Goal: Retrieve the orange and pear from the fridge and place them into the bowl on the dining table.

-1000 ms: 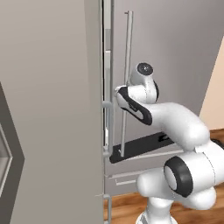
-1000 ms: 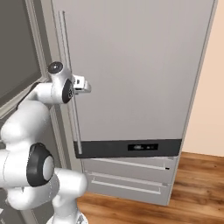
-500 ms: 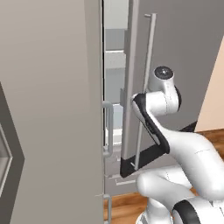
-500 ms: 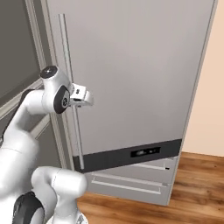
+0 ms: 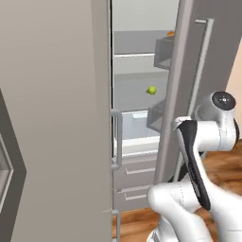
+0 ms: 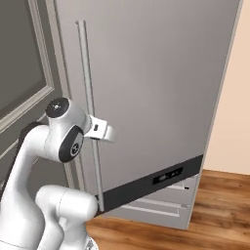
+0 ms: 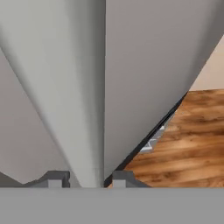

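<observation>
Seen from the left base: tall grey cabinet panel (image 5: 56,118) at far left. Just right of it, the fridge (image 5: 142,71) standing part open, grey shelves showing through the gap. Pear (image 5: 151,90) resting on a middle shelf, small and yellow-green. Higher up and further right, a sliver of the orange (image 5: 170,34), mostly hidden behind the door edge. Open door (image 5: 184,85) swung out toward the camera, with its long vertical bar handle (image 5: 198,80) on the outer face. White arm at lower right, reaching up to the handle; the hand itself hidden behind the arm's upper joint.

Seen from the right base: dark panelled door (image 6: 22,73) at left, then the handle (image 6: 90,122) running down the fridge door's (image 6: 156,88) left edge. Gripper (image 6: 93,131) at the bar at mid height, fingers hard to make out. Black strip (image 6: 156,178) across the door's lower part, wooden floor (image 6: 215,205) at lower right.

Seen from the hand: 2 finger tips (image 7: 54,178) at the bottom, closed on the handle (image 7: 94,131) that runs up between them, 1 on either side.
</observation>
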Robot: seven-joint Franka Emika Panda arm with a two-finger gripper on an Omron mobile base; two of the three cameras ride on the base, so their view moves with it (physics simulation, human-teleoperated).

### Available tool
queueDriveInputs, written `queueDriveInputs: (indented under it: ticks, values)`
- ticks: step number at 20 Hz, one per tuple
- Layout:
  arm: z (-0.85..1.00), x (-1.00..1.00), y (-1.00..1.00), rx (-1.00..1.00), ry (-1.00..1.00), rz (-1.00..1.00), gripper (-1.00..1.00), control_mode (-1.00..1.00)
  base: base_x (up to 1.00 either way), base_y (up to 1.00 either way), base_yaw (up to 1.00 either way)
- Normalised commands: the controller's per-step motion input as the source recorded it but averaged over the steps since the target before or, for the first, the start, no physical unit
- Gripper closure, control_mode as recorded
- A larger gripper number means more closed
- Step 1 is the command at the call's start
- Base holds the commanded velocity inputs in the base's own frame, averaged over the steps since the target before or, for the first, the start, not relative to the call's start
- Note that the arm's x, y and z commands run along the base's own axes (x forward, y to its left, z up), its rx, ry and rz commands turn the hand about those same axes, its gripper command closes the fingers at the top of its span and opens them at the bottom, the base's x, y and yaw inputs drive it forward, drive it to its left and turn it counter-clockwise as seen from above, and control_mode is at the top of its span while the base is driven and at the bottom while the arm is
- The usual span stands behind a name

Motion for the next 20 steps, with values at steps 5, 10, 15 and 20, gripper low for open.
queueDriveInputs:
  ticks: [5,10,15,20]
  values:
    - [0.26,-1.00,-1.00,0.09,-0.02,0.00,1.00,-1.00,0.00,0.00,0.00]
    - [0.35,-1.00,-1.00,0.08,0.00,0.00,1.00,-1.00,0.00,0.00,0.00]
    - [0.78,-1.00,-0.76,0.02,0.01,-0.01,-1.00,-1.00,0.00,0.00,0.00]
    - [0.99,-0.98,0.21,-0.15,0.11,-0.08,-1.00,-1.00,0.00,0.00,0.00]
